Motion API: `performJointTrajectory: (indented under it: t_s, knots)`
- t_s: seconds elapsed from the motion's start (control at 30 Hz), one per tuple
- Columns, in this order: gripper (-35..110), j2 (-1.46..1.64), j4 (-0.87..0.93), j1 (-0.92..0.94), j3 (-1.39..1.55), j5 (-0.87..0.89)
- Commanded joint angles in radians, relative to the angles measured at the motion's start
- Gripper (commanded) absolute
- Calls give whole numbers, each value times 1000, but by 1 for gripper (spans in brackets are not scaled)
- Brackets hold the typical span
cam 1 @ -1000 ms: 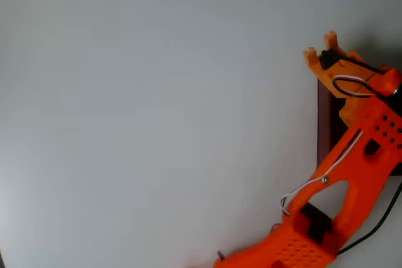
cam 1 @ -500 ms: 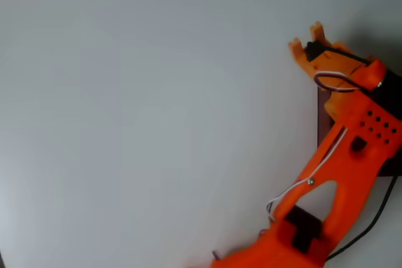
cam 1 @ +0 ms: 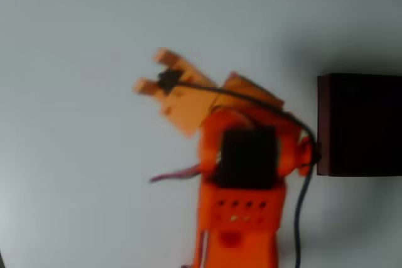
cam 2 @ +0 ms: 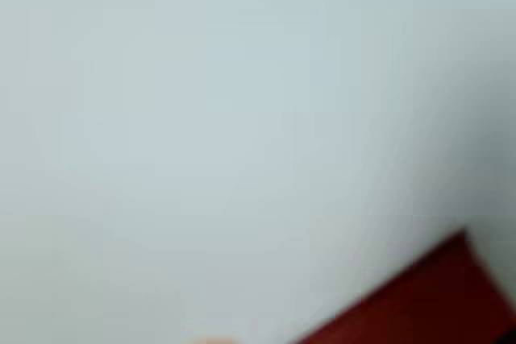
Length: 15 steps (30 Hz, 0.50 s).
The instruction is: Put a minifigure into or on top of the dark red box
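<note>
The dark red box (cam 1: 358, 123) stands at the right edge of the overhead view, with dark red walls and a near-black inside. One corner of the box (cam 2: 427, 304) shows at the lower right of the wrist view. My orange gripper (cam 1: 154, 70) hangs over bare table well to the left of the box, blurred by motion. Its two fingertips stand apart with table showing between them, so it is open. A small black part with a cable sits at the fingers' base. The minifigure is out of view.
The orange arm (cam 1: 242, 180) rises from the bottom edge just left of the box, and a black cable (cam 1: 301, 186) hangs beside it. The white table (cam 1: 75, 155) stretches across the left and top.
The arm has swung left, off the box's left wall and out over the table. The box, mostly covered before, now lies in plain sight.
</note>
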Motion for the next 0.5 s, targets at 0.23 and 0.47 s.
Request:
performJointTrajectory:
  t_s: [0.23,0.47]
  knots:
    - [0,698,-431,-431,784,83]
    - [0,948,-698,-606,1155,-28]
